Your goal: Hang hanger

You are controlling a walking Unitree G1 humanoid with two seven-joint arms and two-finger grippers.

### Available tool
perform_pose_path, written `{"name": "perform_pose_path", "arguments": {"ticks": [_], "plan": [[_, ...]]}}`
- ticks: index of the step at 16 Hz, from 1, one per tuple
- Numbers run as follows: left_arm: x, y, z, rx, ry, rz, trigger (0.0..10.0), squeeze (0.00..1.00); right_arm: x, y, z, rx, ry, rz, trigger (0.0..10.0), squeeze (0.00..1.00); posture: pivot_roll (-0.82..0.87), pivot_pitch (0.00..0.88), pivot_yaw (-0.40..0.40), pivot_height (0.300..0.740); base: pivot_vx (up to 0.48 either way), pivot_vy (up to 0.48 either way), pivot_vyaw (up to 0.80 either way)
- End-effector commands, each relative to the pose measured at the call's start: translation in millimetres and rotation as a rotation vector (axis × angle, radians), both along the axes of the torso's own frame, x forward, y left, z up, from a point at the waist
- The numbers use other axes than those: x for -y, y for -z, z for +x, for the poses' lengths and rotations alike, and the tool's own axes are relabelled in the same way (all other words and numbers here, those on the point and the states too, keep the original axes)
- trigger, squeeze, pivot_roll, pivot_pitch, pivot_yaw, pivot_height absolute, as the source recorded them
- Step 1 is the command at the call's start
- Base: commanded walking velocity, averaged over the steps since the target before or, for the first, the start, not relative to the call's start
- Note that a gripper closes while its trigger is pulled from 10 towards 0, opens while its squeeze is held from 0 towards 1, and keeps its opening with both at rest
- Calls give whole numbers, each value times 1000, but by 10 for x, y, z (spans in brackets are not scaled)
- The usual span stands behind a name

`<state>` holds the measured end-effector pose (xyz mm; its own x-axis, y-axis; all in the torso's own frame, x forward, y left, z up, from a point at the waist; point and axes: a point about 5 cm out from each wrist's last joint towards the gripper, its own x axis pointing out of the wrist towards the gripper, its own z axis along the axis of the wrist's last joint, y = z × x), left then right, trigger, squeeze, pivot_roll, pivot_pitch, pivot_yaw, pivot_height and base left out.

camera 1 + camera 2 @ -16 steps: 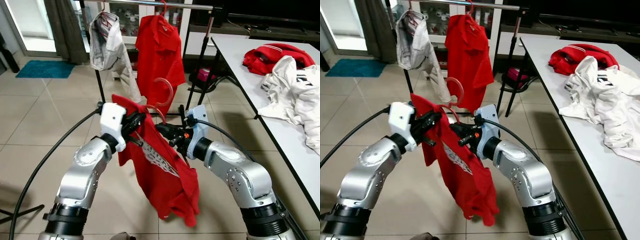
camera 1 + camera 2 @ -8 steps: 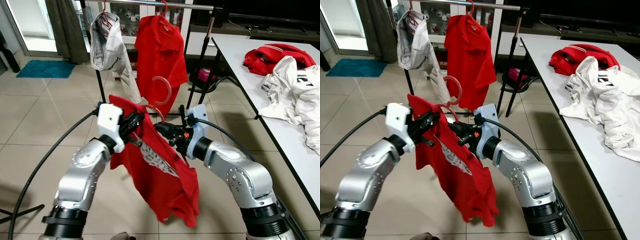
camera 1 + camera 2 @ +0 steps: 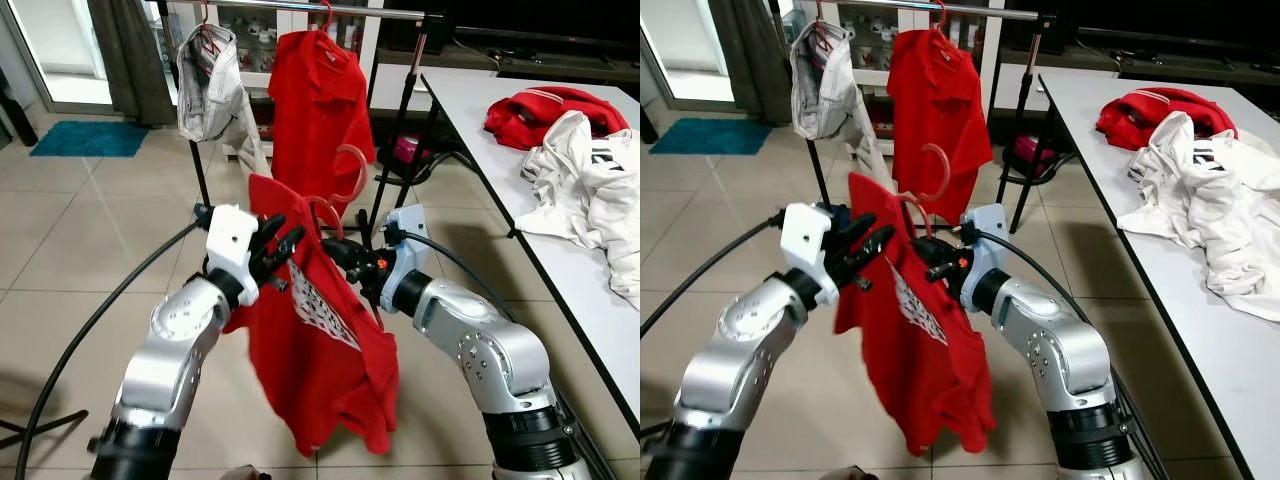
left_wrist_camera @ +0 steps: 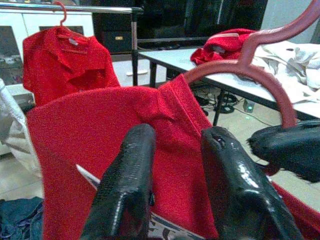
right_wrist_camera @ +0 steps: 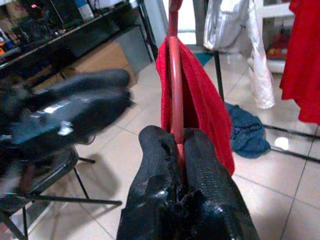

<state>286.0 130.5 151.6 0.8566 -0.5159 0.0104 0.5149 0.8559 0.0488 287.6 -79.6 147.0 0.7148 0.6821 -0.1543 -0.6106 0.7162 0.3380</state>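
Left eye view, task item: red hanger (image 3: 345, 185) carrying a red shirt (image 3: 320, 350), held up between both arms, in front of the clothes rail (image 3: 330, 10).
Left eye view, right gripper (image 3: 345, 255): clamped on the hanger's lower frame, at the shirt's collar.
Left eye view, left gripper (image 3: 275, 248): fingers parted, at the shirt's shoulder beside the hanger.
Left eye view, in the way: hung red shirt (image 3: 318, 100) and hung white garment (image 3: 212, 85) already occupy the rail directly beyond the hook.
Right eye view, surroundings: white table (image 3: 1180, 270) on the right, bearing a red garment (image 3: 1160, 110) and a crumpled white garment (image 3: 1215, 200); blue mat (image 3: 705, 135) on the tiled floor at far left.
Left wrist view: two black fingers (image 4: 127, 185) apart, red cloth between and beyond them; hanger arc close by on one side.
Right wrist view: fingers (image 5: 157, 170) pressed together on the hanger's red bar, shirt draped over it; blue cloth (image 5: 247, 132) on the floor beyond.
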Motion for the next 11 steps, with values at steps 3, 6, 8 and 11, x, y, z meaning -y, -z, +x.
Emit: {"name": "perform_pose_path", "arguments": {"ticks": [3,6,8,11], "plan": [[46,-74,20,22,-18,-19,10000,1000,-18,-95,26,39,-16,21,10000,0,-85,0,-44,727,0,0,0],[98,-117,28,24,5,-75,10000,1000,-25,-110,25,46,-23,25,10000,0,-89,0,-45,727,0,0,0],[145,-112,51,3,39,-85,10000,0,-29,-127,21,57,-34,29,10000,0,-91,0,-45,727,0,0,0],[160,-75,94,-28,46,-56,10000,0,-36,-138,17,65,-44,34,10000,0,-93,0,-42,727,0,0,0]]}}
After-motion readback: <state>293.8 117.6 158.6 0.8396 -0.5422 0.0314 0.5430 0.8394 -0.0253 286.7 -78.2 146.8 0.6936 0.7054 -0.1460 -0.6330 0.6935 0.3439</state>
